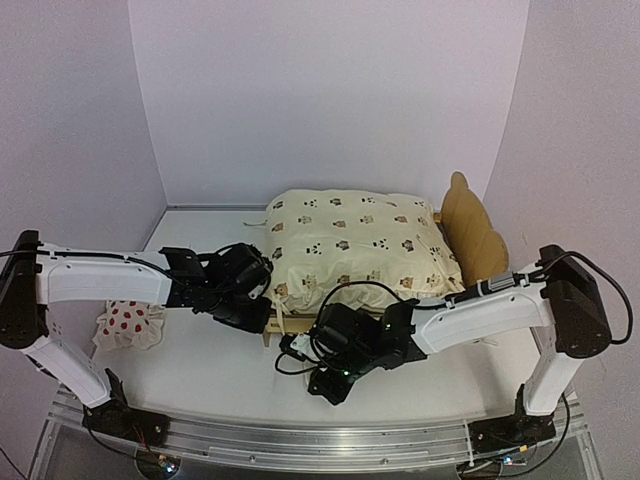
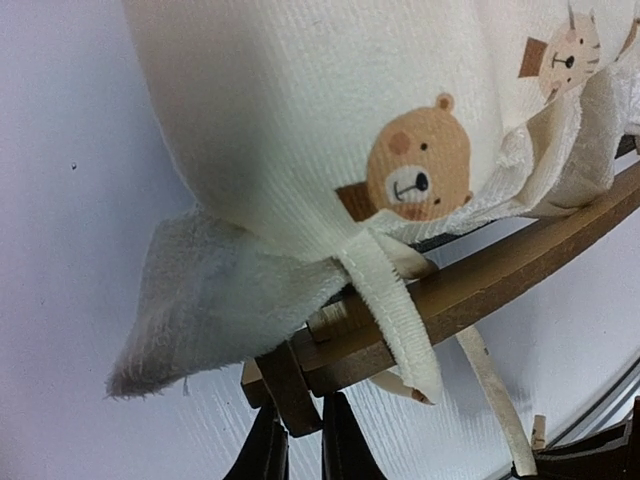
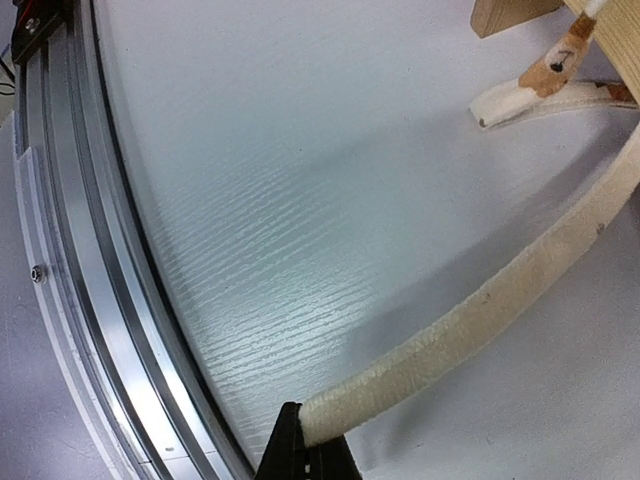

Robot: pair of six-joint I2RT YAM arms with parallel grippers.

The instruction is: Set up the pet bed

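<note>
While the right gripper (image 3: 305, 445) is clamped on a cream tie strap (image 3: 470, 325), the left gripper (image 2: 303, 445) is closing on the bed frame (image 2: 500, 275) at a corner leg, cushion (image 2: 300, 110) lying on top.

We see the cushion (image 1: 350, 250) lying on the pet bed (image 2: 500, 268), with the headboard (image 1: 475, 235) at the right. The cushion's strap (image 3: 480, 320) trails in front onto the table (image 1: 230, 370), and the pillow (image 1: 130, 325) lies to the left.

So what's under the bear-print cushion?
The pet bed: its headboard and a side rail show past the cushion. The bed's base is covered, so unseen.
</note>
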